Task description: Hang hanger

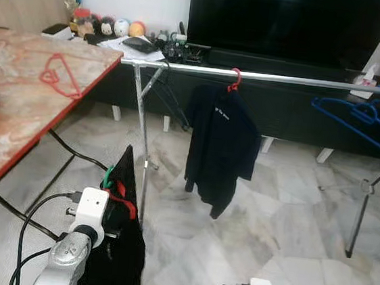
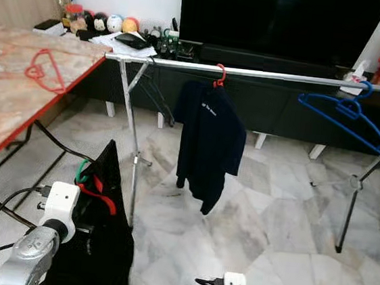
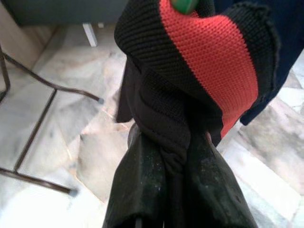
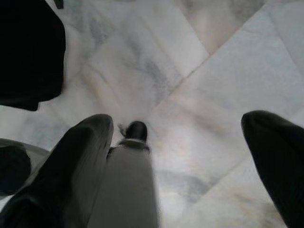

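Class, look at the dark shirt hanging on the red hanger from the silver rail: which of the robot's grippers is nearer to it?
Hard to call. The left gripper, shut on a black garment, is low and left of the hung dark shirt. The right gripper, open, points at the marble floor, low and right of the shirt.

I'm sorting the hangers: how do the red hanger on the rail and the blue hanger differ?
The red hanger carries a dark shirt; the blue hanger is bare. The red one sits near the rail's middle, the blue one towards its right end. The blue one hangs tilted. Both hook over the same rail.
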Robot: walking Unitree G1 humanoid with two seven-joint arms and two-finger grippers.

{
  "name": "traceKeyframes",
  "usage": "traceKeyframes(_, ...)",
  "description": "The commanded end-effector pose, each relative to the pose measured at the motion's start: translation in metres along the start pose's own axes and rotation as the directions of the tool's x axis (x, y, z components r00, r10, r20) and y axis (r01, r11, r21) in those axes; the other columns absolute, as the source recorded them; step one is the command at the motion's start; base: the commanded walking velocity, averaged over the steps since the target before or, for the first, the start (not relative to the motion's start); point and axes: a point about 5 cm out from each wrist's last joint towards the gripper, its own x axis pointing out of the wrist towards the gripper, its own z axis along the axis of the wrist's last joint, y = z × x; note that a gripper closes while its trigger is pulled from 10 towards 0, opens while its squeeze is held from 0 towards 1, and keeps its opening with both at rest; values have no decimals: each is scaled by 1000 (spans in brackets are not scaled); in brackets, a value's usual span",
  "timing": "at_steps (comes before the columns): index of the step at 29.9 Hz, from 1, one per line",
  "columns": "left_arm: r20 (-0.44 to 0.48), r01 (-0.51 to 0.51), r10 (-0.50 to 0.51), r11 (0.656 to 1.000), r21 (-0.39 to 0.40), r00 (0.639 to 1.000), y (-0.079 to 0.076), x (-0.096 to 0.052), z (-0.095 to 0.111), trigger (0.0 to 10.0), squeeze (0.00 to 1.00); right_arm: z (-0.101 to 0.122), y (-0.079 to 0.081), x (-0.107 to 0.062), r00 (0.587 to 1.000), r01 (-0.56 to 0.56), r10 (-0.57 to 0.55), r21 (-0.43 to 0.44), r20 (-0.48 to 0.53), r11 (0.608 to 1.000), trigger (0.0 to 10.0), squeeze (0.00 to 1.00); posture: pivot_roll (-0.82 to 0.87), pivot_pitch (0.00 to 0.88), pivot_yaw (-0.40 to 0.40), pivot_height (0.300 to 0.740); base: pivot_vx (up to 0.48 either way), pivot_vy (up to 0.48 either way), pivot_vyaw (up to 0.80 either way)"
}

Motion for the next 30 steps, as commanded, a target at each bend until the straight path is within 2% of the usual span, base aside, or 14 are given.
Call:
traceKeyframes(1,59,6,-6,1000,-4,998,-2,2,13,10000,0,5,1,1,1000,-5,5,-2,16,1000,10000,0,66,0,-40,740,0,-420,0)
traceKeyframes(11,68,-5,5,1000,-1,998,-2,0,15,10000,0,8,-2,1,1000,1,-1,-8,23,1000,10000,0,68,0,-57,740,0,-417,0)
traceKeyframes(13,84,-2,0,1000,19,997,-4,1,18,10000,0,10,-3,1,1000,2,-2,-9,29,1000,10000,0,61,0,-58,740,0,-416,0)
traceKeyframes(30,103,-2,1,1000,9,995,-8,1,24,10000,0,12,-2,1,999,5,-5,0,35,1000,10000,0,54,0,-60,740,0,-416,0)
